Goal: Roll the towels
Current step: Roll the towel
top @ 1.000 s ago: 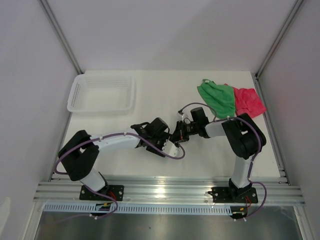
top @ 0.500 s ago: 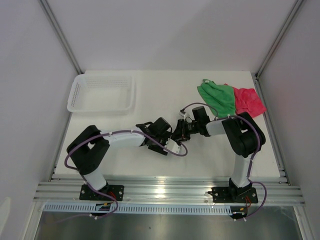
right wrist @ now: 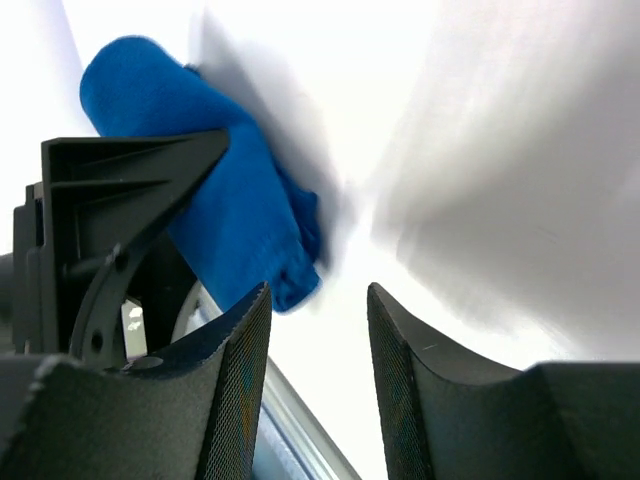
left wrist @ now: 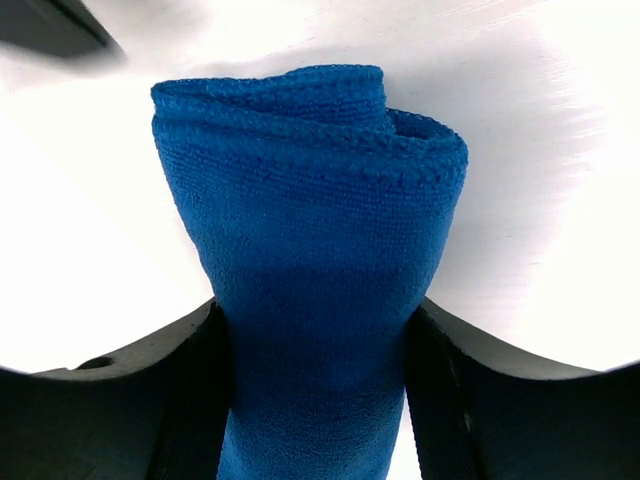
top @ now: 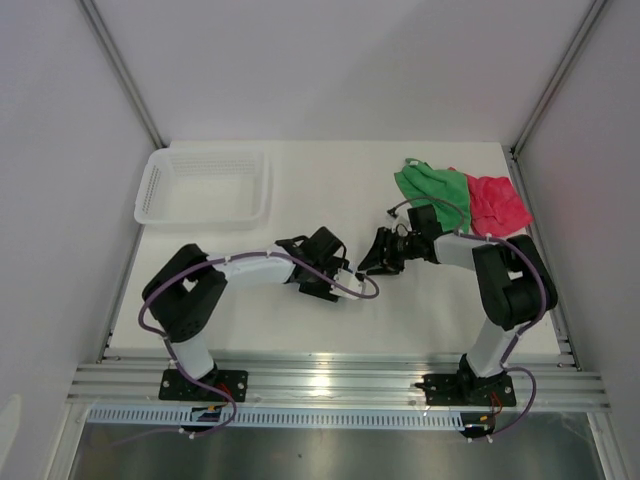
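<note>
The top camera looks down from above and behind the arm bases, taking in the whole tabletop. The left wrist camera looks along the left tool, very close to the blue towel. The right wrist camera, low over the tabletop, sees that towel past the right tool.

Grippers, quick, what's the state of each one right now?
Left gripper: closing on the rolled blue towel.
Right gripper: open, holding nothing.
</note>
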Tool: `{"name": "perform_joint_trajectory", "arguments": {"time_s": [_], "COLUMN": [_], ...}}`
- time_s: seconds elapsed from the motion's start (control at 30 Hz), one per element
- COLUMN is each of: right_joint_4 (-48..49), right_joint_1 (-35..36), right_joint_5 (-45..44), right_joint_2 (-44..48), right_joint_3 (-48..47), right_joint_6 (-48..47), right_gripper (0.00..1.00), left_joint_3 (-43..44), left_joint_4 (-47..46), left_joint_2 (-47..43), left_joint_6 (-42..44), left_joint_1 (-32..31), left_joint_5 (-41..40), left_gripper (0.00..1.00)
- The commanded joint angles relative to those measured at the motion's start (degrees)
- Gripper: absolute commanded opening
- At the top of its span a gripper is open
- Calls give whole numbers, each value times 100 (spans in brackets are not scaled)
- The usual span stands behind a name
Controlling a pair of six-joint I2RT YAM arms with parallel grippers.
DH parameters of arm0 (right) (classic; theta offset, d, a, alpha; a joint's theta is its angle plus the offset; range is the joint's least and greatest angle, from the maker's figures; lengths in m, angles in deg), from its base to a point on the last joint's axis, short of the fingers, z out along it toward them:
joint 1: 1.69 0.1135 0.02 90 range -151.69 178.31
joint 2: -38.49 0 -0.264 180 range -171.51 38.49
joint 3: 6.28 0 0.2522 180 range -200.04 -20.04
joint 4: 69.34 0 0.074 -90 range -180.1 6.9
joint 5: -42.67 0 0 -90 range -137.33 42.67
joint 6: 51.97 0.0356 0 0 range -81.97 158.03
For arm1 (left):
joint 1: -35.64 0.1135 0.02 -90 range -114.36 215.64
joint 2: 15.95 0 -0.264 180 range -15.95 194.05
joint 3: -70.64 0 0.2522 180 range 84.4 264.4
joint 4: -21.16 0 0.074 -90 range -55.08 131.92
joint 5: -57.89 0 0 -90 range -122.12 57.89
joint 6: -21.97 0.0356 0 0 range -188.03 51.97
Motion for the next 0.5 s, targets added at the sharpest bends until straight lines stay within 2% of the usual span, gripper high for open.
{"name": "perform_joint_trajectory", "arguments": {"time_s": [0.0,0.17,0.3,0.47], "right_joint_4": [-737,-1002,-1019,-1028], "right_joint_1": [-219,-342,-377,-395], "right_joint_5": [-453,-603,-612,-656], "right_joint_2": [541,911,999,1078], "right_joint_3": [-199,-199,-164,-164], "right_joint_6": [-437,-605,-614,-614], "right_gripper": [46,47,47,47], "left_joint_3": [-49,442,864,1557], "left_joint_4": [716,1225,1656,2121], "left_joint_2": [535,798,1053,1317], "left_joint_6": [-271,-385,-736,-1596], "left_joint_1": [226,402,490,753], "left_joint_5": [102,331,401,559], "left_gripper": [63,56,32,19]}}
